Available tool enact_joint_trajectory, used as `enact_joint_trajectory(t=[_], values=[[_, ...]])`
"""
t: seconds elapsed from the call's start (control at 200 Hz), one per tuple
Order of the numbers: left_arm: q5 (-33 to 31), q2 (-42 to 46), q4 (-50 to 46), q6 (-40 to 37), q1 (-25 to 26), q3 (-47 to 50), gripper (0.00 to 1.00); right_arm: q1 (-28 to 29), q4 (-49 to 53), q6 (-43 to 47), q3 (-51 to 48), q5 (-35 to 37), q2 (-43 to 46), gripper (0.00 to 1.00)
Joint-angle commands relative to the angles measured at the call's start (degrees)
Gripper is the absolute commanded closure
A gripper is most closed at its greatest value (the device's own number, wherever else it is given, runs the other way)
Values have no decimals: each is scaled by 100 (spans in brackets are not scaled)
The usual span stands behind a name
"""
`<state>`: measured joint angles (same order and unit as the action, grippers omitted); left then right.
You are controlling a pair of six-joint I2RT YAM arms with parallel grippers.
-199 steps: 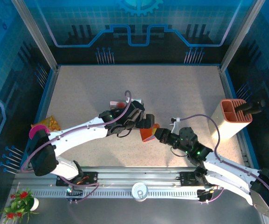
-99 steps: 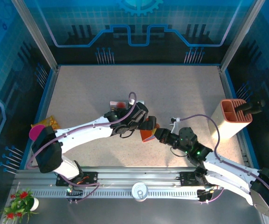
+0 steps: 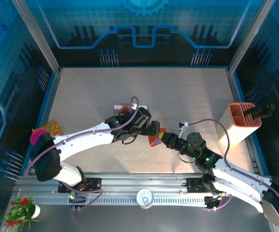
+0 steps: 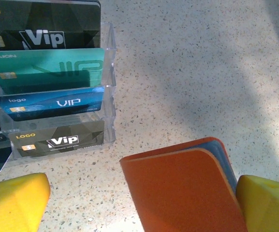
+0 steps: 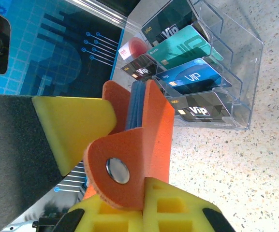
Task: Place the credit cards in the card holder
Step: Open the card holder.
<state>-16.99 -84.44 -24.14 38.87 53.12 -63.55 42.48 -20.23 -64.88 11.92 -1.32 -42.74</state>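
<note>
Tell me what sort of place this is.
Probably a robot test or demo cell, not a home or shop: a left arm and right arm bolted to a rail at a speckled table, blue circuit-pattern walls around it, and a clear tray of sample VIP cards.

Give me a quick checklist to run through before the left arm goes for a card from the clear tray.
1. Right gripper shut on the card holder: ok.
2. Left gripper open and holding nothing: ok.
3. Credit cards standing upright in the clear tray: ok.
4. Snap tab undone: ok.
5. Holder's flaps spread enough to expose a pocket: not ok, they lie nearly together.
6. Whether a card is already inside the holder: cannot tell.
</note>
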Motion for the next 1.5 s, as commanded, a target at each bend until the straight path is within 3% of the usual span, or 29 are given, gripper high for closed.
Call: enact_joint_trajectory(t=[0.0, 0.38, 0.855, 1.106, 1.246, 1.496], values=[[-199, 239, -253, -57, 32, 173, 1, 13, -115, -34, -58, 223, 135, 100], [-313, 1003, -390, -73, 14, 868, 1, -37, -166, -93, -217, 170, 152, 100], [-405, 1126, -278, 168, 15, 2064, 1, 44, -259, -204, -532, 235, 205, 100], [-621, 1280, -214, 156, -1, 2111, 1, 56, -125, -148, -494, 255, 205, 100], [-635, 1880, 92, 167, -394, 2238, 1, 58, -35, -121, -480, 282, 222, 100], [144, 2370, 898, 201, -1638, 2756, 1, 58, 79, -88, -448, 321, 283, 100]])
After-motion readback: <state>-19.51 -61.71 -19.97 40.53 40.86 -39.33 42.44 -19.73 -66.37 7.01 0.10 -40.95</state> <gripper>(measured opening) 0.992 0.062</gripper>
